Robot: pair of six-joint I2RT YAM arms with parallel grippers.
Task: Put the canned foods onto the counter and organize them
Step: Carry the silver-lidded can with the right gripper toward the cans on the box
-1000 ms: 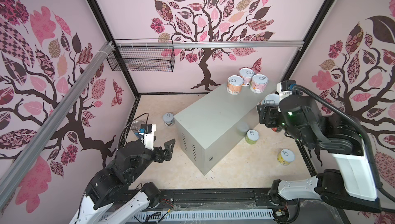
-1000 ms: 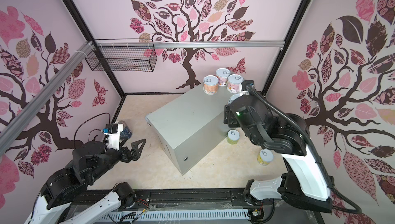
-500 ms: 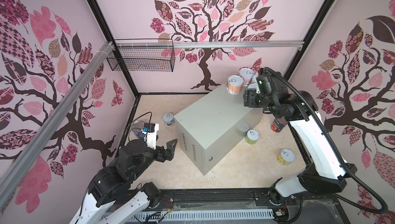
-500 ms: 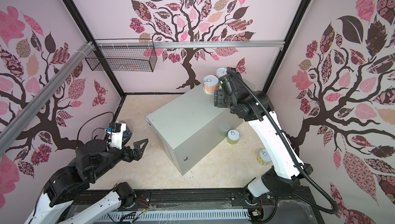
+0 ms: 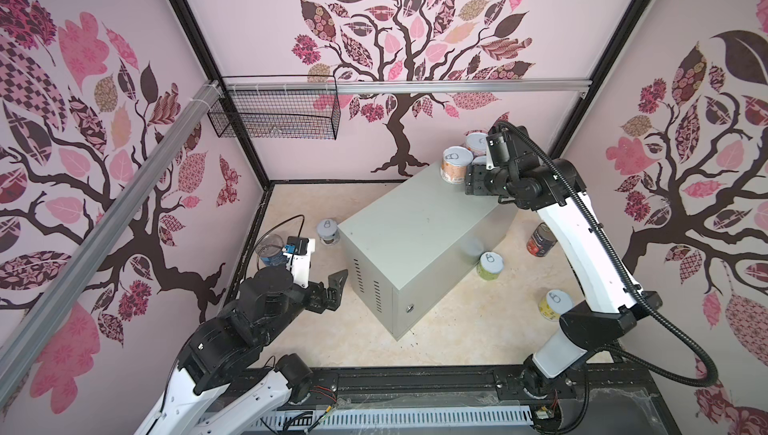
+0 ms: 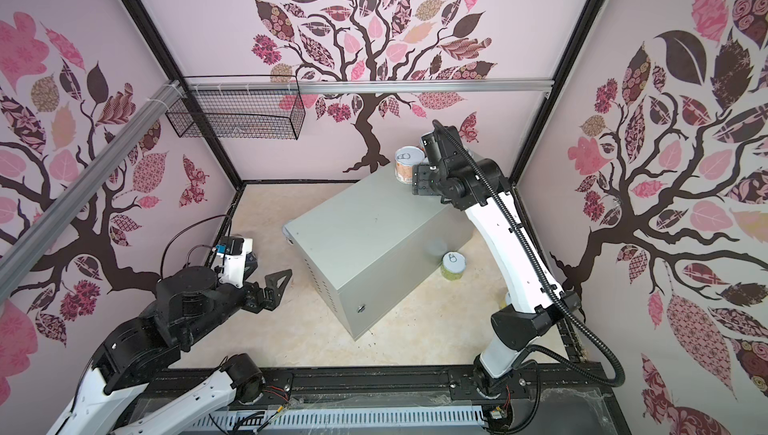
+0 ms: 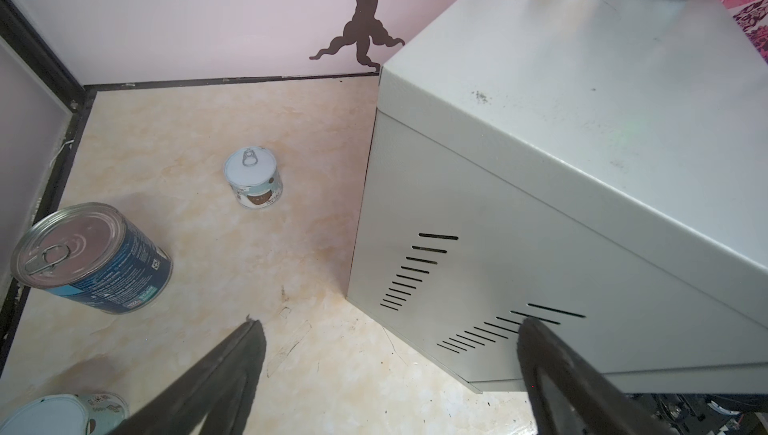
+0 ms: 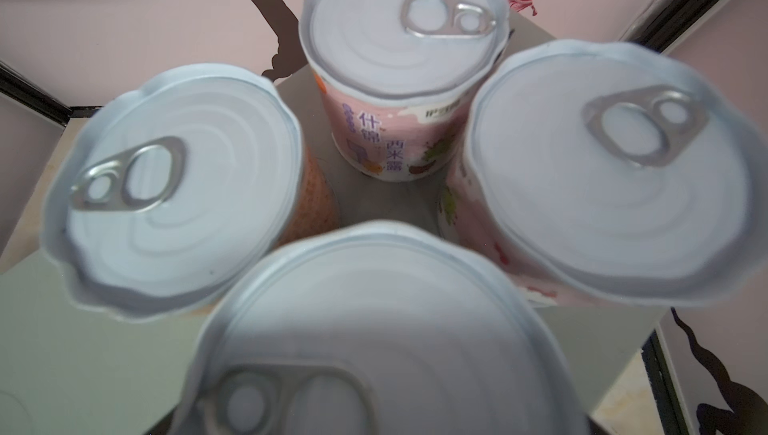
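Both top views: left gripper (image 6: 271,270) hangs spread wide, empty, the desk (image 6: 365,229) just ahead of it. Right gripper (image 5: 473,178) is over the desk's far corner, orange can (image 5: 455,165) right beside it. Left wrist: blue can (image 7: 95,258) and small can (image 7: 253,179) stand on the floor (image 7: 249,266), off to that gripper's side. Right wrist: it's clamped on the near can (image 8: 374,341) (fingers hidden under its lid), two pink cans (image 8: 399,59) just beyond.
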